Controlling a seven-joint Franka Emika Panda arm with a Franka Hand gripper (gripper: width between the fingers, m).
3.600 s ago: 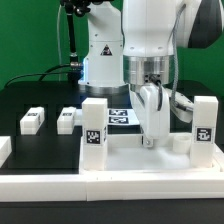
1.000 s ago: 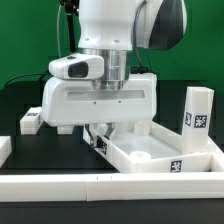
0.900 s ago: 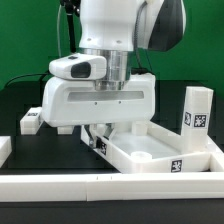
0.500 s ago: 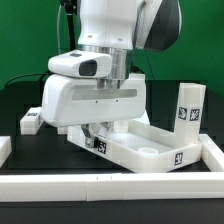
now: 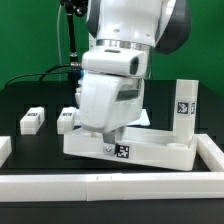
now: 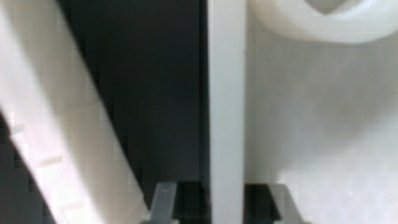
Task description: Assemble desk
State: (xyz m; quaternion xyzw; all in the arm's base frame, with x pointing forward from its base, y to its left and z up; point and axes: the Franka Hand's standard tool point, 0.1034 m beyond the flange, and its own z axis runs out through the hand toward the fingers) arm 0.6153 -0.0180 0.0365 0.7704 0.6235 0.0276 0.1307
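One claw [image 6: 214, 198] clamps desk top [image 5: 160, 152] rim; black-white tag [image 5: 122, 152] alongside.

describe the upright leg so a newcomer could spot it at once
Under the big white robot arm is the wide white desk top. At its end toward the exterior view's right rises a square white leg with a black-and-white tag. Unlike the two legs lying flat on the black table, it stands upright.

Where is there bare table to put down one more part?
The black table is bare between the two loose legs, the front rail and the desk top. It is crowded around the gripper, which grips the desk top's rim, and beside the upright leg.
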